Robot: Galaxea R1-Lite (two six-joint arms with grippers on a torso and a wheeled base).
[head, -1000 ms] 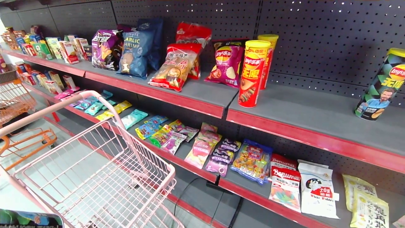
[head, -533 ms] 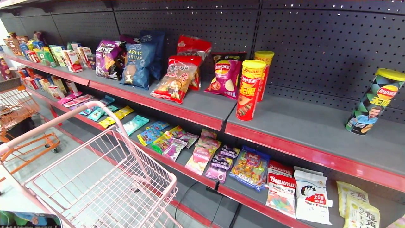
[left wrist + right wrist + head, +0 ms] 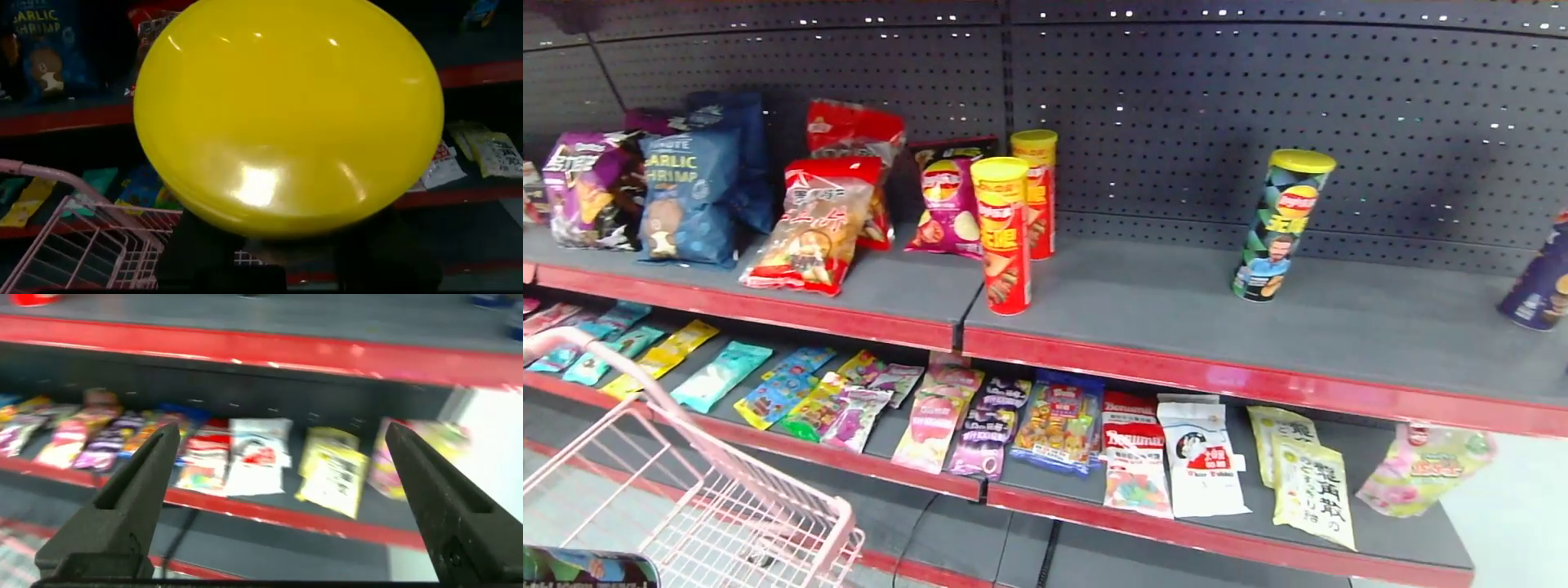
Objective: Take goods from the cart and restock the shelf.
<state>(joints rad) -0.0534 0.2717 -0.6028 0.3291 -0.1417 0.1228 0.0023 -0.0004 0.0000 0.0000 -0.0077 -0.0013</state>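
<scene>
Can (image 3: 286,114) with yellow lid clamped in left hand (image 3: 302,257) by the cart (image 3: 82,245); right hand (image 3: 282,498) gapes before the shelf (image 3: 245,351).

The can (image 3: 588,567) I carried had a green pattern and a glossy yellow lid (image 3: 288,114). My right pincer (image 3: 279,437) was black. The cart (image 3: 711,506) was pink, the shelf (image 3: 1176,310) grey with red edging, two far chip tubes (image 3: 1005,237) red, yellow-capped.
</scene>
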